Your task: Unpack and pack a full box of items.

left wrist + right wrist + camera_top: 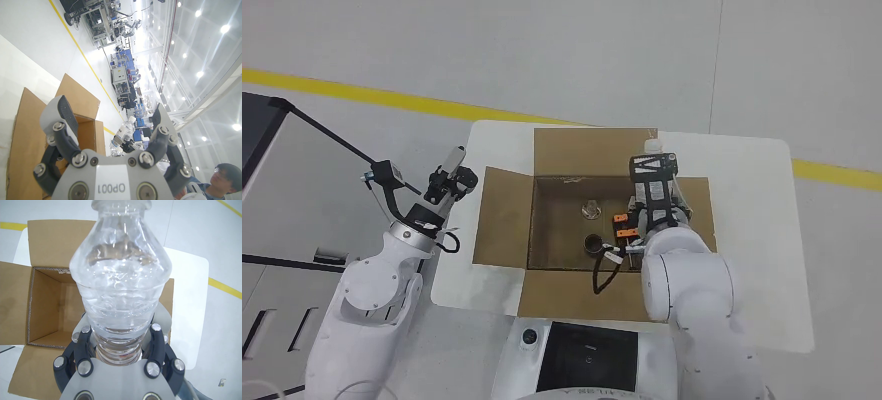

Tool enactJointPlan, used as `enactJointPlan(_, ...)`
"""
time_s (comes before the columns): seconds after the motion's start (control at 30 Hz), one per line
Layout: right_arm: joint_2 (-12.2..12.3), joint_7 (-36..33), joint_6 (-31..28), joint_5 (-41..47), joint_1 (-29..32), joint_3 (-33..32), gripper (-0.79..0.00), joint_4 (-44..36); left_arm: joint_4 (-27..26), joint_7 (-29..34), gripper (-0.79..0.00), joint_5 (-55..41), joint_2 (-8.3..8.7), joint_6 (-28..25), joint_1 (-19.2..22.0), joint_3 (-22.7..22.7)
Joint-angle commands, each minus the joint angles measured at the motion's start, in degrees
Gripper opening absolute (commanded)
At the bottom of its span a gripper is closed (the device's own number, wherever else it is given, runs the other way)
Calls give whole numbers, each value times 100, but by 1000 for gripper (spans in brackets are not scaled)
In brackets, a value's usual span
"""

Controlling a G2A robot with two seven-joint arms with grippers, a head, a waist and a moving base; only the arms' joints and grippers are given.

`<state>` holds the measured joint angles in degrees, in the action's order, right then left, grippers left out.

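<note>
An open cardboard box (562, 235) stands in the middle of the white table (752, 210), flaps folded out. My right gripper (654, 188) hangs over the box's right side, shut on a clear water bottle (650, 149) with a white cap. In the right wrist view the fingers (85, 336) clamp the lower body of the bottle (121, 275), with the box's (47, 306) brown inside beneath it. My left gripper (456, 168) stands open beside the left flap, holding nothing. From its wrist view (111, 117), the box (83, 106) and the far-off bottle (127, 129) show.
A small pale object (592, 210) lies on the box floor. Bare tabletop (762, 270) stretches right of the box. A narrower strip (457, 270) lies left of it. A dark frame (267, 130) stands off the table at the far left.
</note>
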<state>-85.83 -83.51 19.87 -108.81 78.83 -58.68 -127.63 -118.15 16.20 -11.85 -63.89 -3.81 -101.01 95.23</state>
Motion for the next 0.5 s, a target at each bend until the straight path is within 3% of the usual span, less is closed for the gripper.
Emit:
enactJointPlan(0.0,10,706,-25,68,77,-156,-785,-31,0,-1,0,0,0,0,0,0)
enactJointPlan(0.2,93,2121,-325,252,363,-1215,-785,-392,0,-1,0,0,0,0,0,0)
enactJointPlan(0.47,212,3321,-902,1009,1164,-3143,-785,-701,0,-1,0,0,0,0,0,0)
